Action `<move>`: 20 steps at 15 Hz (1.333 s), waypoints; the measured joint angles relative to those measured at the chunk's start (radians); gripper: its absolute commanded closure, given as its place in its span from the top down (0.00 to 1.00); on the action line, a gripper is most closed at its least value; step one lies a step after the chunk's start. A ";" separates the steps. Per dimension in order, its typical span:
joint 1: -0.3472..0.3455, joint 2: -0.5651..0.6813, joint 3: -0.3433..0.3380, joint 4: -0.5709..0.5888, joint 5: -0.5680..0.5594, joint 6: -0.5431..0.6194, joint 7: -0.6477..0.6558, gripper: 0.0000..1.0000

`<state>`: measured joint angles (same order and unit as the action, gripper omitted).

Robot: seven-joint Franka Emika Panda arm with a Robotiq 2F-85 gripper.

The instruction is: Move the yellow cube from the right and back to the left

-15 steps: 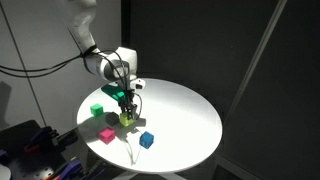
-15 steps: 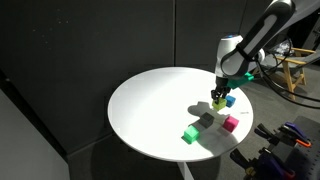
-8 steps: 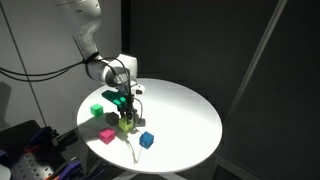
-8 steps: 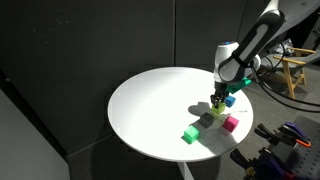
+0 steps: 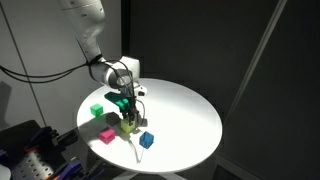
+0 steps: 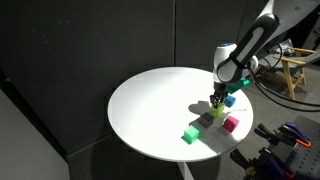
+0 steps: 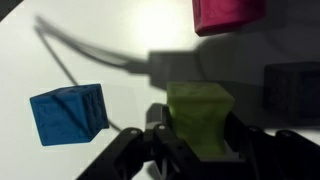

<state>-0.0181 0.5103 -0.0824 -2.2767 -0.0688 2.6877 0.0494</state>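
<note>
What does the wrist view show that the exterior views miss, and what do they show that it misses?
Wrist only: the jaws pressed against both sides of the yellow cube, seen close up. Exterior views only: the green cube, the whole round table and the arm. Shared: the yellow cube, the blue cube and the pink cube.

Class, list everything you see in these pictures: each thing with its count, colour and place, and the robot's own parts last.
table: one, white, round, in front of dark walls
green cube: one, bright green, near the table's edge, apart from the others
pink cube: one, pink, near the table's edge, beside the gripper
blue cube: one, blue, on the gripper's other side
yellow cube: one, yellow-green, between the gripper's fingers
arm: one, white, reaching down over the table
gripper: one, black, shut on the yellow cube
</note>
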 measured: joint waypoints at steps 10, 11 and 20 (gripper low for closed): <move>-0.003 0.016 0.000 0.007 0.000 0.000 -0.013 1.00; -0.003 0.016 0.000 0.007 0.000 0.000 -0.013 1.00; -0.004 0.001 0.002 0.007 0.012 -0.014 -0.012 1.00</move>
<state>-0.0220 0.5114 -0.0804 -2.2700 -0.0564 2.6740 0.0371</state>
